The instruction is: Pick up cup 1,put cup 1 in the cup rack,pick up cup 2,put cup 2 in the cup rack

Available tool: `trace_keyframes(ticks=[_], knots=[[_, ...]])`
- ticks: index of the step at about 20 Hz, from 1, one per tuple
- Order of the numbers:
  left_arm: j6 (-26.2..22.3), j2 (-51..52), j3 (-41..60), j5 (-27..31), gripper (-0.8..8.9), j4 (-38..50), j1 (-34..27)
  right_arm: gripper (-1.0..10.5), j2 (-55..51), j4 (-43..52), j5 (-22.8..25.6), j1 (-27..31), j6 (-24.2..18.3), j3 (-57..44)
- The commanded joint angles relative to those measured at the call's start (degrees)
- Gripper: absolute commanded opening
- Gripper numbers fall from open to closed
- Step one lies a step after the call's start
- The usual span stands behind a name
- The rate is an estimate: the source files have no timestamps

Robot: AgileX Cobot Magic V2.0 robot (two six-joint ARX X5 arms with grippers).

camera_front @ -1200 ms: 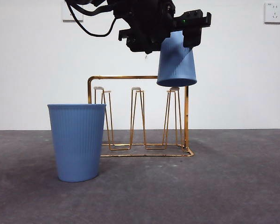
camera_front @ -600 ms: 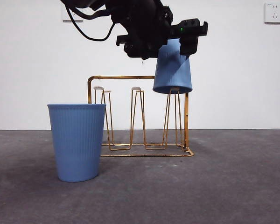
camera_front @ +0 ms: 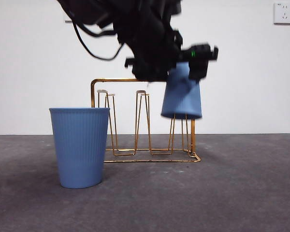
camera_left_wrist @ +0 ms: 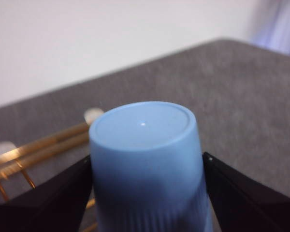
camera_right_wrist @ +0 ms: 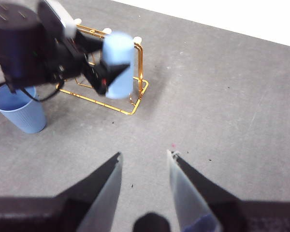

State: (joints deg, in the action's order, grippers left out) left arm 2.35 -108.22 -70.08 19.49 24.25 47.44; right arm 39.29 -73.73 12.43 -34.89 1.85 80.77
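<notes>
My left gripper (camera_front: 195, 60) is shut on an upside-down blue ribbed cup (camera_front: 182, 94) and holds it over the right-hand peg of the gold wire cup rack (camera_front: 145, 121). The cup's rim sits well below the peg tops, so the peg is inside it. In the left wrist view the cup's base (camera_left_wrist: 142, 125) fills the gap between my black jaws, with the rack's wires (camera_left_wrist: 43, 147) behind. A second blue cup (camera_front: 80, 146) stands upright on the table left of the rack. My right gripper (camera_right_wrist: 144, 162) hangs open high above the table, away from the rack.
The table is dark grey (camera_front: 232, 193) with a white wall behind it. The upright cup (camera_right_wrist: 19, 108) stands close to the rack's left end (camera_right_wrist: 72, 92). The left arm (camera_right_wrist: 34, 43) reaches over the rack.
The left gripper has lowered the upside-down cup from above the rack's top bar down over the right peg. The upright cup has not moved.
</notes>
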Motion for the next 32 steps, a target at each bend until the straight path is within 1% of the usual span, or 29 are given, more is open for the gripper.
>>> trace_keyframes(ticks=[1,9,11,16,18,19,23,24,28,30,32], knots=[[2.0,-1.6,-0.1,-0.1,-0.07,-0.3,0.4,1.6,-0.2,0.3,0.0,0.0,-0.4,-0.3],[6.0,-3.4,-0.1,0.0,-0.07,-3.7,0.7,1.6,-0.2,0.4,0.0,0.0,-0.4,-0.3],[7.8,-3.6,-0.1,0.1,-0.07,-5.7,0.6,1.6,-0.2,0.3,0.0,0.0,-0.4,-0.3],[8.6,-3.7,-0.1,-0.1,0.01,-9.1,0.7,1.6,-0.2,0.4,0.0,0.0,-0.6,-0.3],[9.2,-3.7,-0.1,-1.2,0.09,-10.2,0.7,1.6,-0.2,0.3,0.0,0.0,-0.6,-0.3],[9.7,-3.7,-0.1,-1.9,0.40,-10.7,0.7,1.6,-0.2,0.4,0.0,0.0,-0.6,-0.3],[11.0,-3.7,-0.1,-2.3,3.16,-12.4,0.7,1.6,-0.2,0.3,0.0,0.0,-0.6,-0.3],[11.0,-3.7,-0.1,-2.9,3.51,-12.8,0.7,1.6,-0.2,0.4,0.0,0.0,-0.6,-0.3],[11.3,-3.7,-0.1,-3.9,3.63,-15.8,0.7,1.6,-0.2,0.3,0.0,0.0,-0.8,-0.3],[12.3,-3.7,-0.1,-4.9,4.20,-17.1,0.7,1.6,-0.2,0.3,0.0,0.0,-0.8,-0.3],[12.8,-3.7,-0.1,-5.0,4.19,-17.5,0.7,1.6,-0.2,0.3,0.0,0.0,-0.8,-0.3]])
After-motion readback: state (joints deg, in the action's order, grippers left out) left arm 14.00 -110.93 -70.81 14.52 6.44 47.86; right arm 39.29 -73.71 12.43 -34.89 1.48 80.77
